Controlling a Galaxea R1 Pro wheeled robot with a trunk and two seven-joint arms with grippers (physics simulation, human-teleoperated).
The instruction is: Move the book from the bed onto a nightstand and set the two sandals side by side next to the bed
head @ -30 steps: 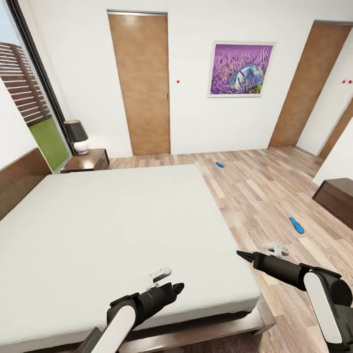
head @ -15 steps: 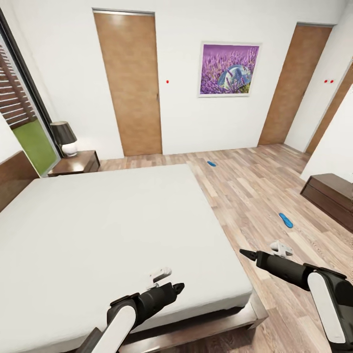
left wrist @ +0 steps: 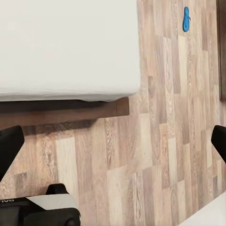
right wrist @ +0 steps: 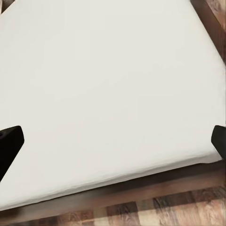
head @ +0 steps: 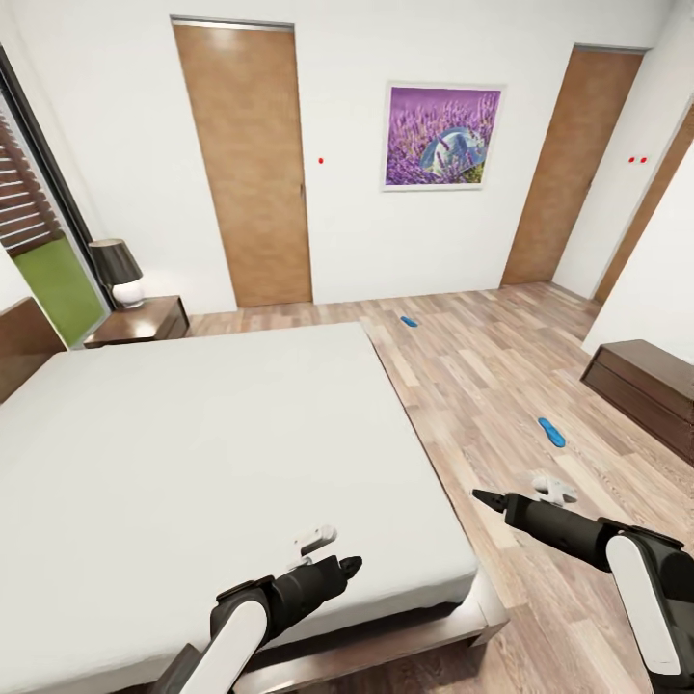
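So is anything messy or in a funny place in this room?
Yes, the two blue sandals are scattered. One sandal lies out on the wood floor near the dark bench; the other sandal sits far off by the back wall. They are apart, not paired beside the bed. Nothing else stands out.

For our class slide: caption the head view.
Bedroom: bed, nightstand with lamp, two blue sandals apart on the floor.

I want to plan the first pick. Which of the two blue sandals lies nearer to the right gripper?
The sandal on the open floor near the dark bench, just beyond the right gripper. The other sandal lies far off, toward the wall.
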